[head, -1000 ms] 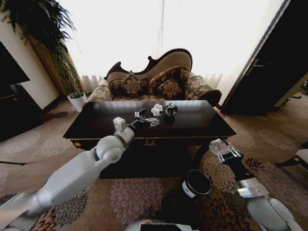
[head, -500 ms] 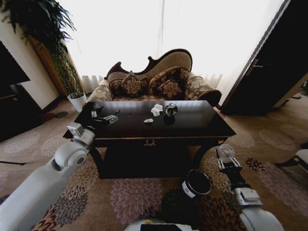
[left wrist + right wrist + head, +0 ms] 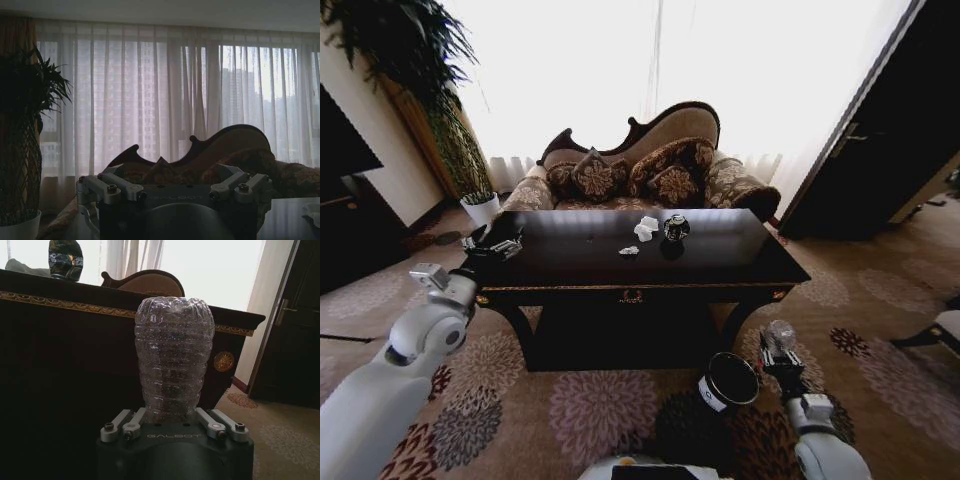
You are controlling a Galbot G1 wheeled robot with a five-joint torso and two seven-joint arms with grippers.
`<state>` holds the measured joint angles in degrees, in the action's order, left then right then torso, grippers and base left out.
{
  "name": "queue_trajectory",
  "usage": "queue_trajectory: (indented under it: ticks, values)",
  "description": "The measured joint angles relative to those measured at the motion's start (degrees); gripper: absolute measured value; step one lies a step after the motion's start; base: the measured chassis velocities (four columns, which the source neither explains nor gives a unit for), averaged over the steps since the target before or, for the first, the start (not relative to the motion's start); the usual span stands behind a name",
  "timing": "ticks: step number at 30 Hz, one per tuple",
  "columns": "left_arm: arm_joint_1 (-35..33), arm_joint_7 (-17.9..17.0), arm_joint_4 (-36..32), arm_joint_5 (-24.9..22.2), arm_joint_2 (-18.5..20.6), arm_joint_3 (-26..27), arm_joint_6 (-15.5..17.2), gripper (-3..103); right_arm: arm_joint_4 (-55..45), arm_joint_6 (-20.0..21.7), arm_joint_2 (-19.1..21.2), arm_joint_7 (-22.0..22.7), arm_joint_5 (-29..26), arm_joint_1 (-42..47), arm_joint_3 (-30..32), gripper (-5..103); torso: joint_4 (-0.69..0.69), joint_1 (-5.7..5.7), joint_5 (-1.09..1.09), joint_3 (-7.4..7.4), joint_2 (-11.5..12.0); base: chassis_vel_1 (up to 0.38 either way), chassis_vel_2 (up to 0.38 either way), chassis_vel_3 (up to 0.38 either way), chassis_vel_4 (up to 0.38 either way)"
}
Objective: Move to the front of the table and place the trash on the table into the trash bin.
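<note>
Table [image 3: 720, 262]: dark glossy wood, gold trim and gold ornament on apron. Trash bin [image 3: 728, 381]: black, white label. Can-like item [image 3: 675, 228]: dark with pale markings. Paper wad [image 3: 646, 228]: white. Bottle [image 3: 173, 360]: clear, ribbed. Carpet [image 3: 590, 410]: tan, dark floral medallions. Sofa [image 3: 650, 165]: brown floral upholstery. Plant pot [image 3: 480, 210]: white.

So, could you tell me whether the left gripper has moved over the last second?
Yes. The left gripper has swung from the middle of the table, near the paper wad, to the table's left end.
</note>
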<state>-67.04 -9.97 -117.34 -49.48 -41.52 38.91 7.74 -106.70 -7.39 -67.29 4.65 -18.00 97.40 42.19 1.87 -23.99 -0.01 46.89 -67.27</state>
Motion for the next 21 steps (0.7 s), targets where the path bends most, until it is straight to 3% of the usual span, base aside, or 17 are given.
queue_trajectory:
  ticks: [5, 11, 21]
  values:
    - [-2.6, 2.4, 1.4, -0.3, 0.3, 3.6, -1.2, 100, 5.9, 1.2, -0.6, -0.5, -5.2, -5.7, -3.5, 25, -0.01, 0.0, 0.02, 0.0, 0.0, 0.0, 0.0, 0.0, 0.0]
    - [-5.3, 4.0, 2.6, -0.7, 0.7, 6.6, -2.7, 100, 11.2, 1.0, -0.5, -0.8, -5.6, -10.5, -6.6, 25, -0.01, 0.0, 0.01, 0.0, 0.0, 0.0, 0.0, 0.0, 0.0]
    - [-5.1, 4.3, 3.5, -0.9, 0.5, 6.2, -2.7, 100, 18.4, -0.5, 0.4, -1.9, -6.6, -15.1, -8.7, 25, 0.0, 0.0, 0.01, 0.0, 0.0, 0.0, 0.0, 0.0, 0.0]
